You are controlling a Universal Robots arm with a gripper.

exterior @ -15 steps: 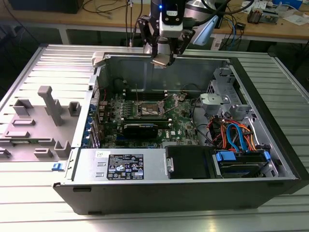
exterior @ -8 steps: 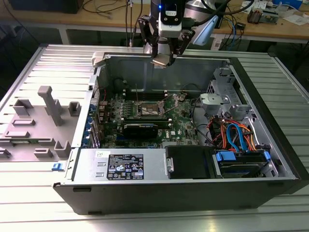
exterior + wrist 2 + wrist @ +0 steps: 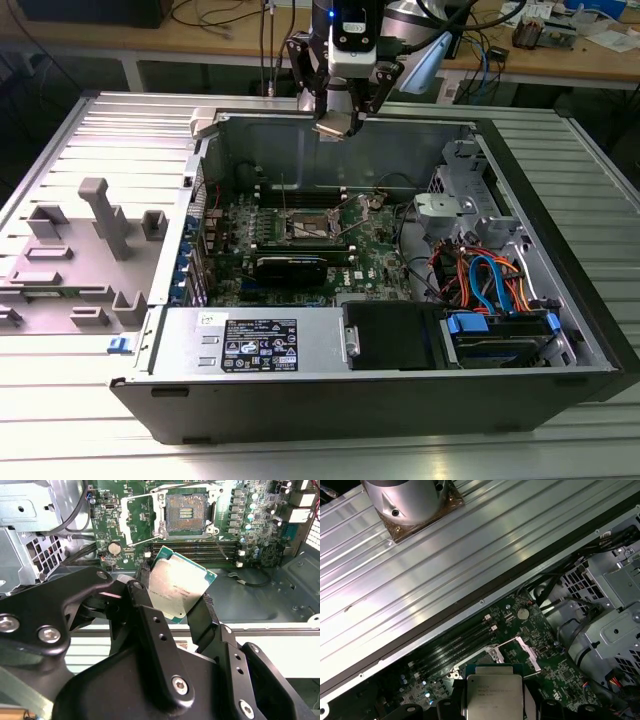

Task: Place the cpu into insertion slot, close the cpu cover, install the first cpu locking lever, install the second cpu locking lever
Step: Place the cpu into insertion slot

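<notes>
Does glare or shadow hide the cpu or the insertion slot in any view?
Exterior view: glare on the ribbed table, insertion slot dim but visible. Second wrist view: cpu in the gripper softly lit. First wrist view: bright streaks on the table, cpu unobscured.

Three cameras, one case (image 3: 300,410).
Exterior view looks down, gripper (image 3: 337,125) at twelve o'clock; both wrist views, close, share cpu (image 3: 177,587) (image 3: 494,697) and motherboard (image 3: 115,500) (image 3: 552,657).

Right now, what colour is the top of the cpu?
Silvery grey, with a green edge; the cpu shows best in the second wrist view.
</notes>
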